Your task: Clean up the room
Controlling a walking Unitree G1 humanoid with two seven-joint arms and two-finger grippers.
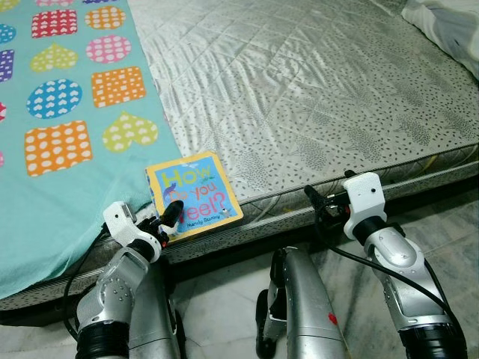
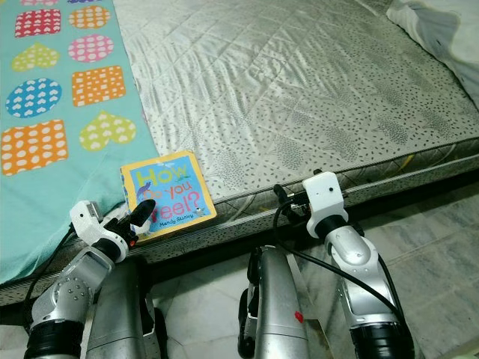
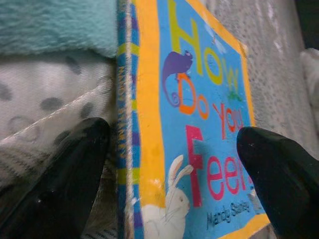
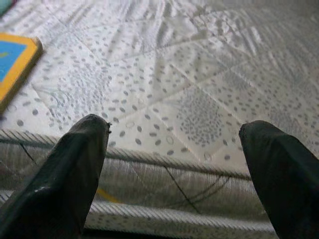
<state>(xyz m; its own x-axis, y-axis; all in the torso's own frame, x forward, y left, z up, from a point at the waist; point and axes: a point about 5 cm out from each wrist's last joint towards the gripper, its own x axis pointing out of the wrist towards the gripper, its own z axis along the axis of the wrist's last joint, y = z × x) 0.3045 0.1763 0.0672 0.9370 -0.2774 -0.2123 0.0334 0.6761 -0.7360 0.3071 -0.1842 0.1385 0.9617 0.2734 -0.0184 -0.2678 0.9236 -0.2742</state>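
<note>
You're looking down at a bare quilted mattress [image 1: 314,97] with a teal blanket [image 1: 67,149] covered in bright hearts and squares spread over its left part, and right at the blanket's edge, near the mattress's front edge, the board book [image 1: 196,193] "How Do You Feel?" is lying flat, cover up. Your left gripper [image 1: 166,220] is sitting at the book's near left corner with its fingers spread wide, one finger [image 3: 55,184] outside the spine against the mattress and blanket, the other over the cover's lower right, and it's holding nothing yet. I'd judge this book to be light, stiff and thick-paged, so it shouldn't bend or crush, but the glossy cover looks slippery. Lying flat, it's giving you little to pinch from above, so you'd probably do best taking it across the spine edge or the near corner that's reaching toward the mattress lip, squeezing firmly. The soft mattress may give way under a finger, which could help you get beneath it. Moving right, your right gripper [image 1: 323,199] is hovering at the mattress's front edge, well apart from the book, fingers [image 4: 65,179] wide open and empty over the dotted quilting. Farther right, a pale bundle of bedding [image 1: 445,26] is lying in the far corner.
</note>
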